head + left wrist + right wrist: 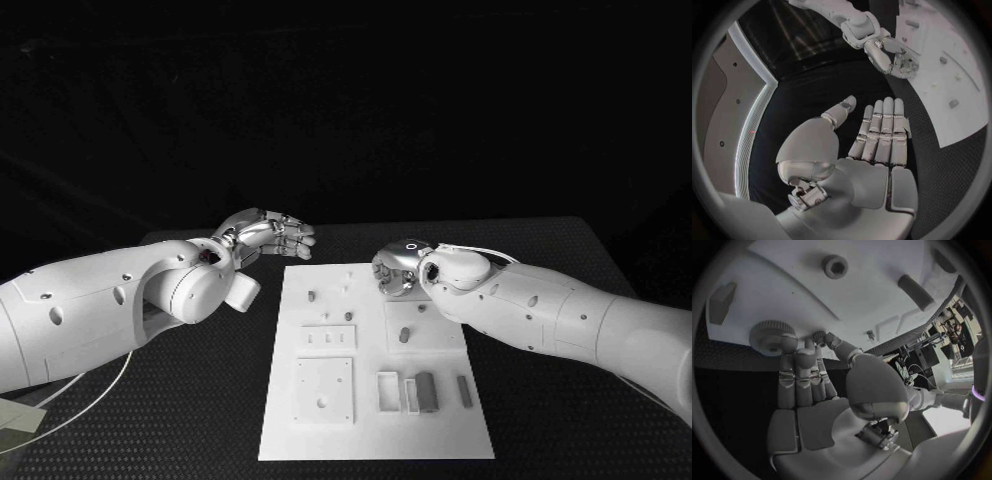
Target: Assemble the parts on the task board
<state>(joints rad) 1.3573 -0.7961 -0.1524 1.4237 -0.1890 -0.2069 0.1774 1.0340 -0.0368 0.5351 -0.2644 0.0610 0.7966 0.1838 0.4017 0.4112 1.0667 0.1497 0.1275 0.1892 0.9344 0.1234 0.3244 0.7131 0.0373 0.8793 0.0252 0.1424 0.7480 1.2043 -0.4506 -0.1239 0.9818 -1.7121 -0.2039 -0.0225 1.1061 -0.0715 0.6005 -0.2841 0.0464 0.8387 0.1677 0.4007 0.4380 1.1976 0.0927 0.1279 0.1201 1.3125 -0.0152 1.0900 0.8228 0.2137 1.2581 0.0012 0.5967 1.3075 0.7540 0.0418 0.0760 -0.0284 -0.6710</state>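
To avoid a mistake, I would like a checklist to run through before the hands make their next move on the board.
1. Left hand empty, fingers straight: ok.
2. Left hand off the board: ok.
3. Right hand reaches the round part at the board's far end: ok.
4. Round part firmly gripped: not yet.
5. Bars at the board's near end lie apart from both hands: ok.
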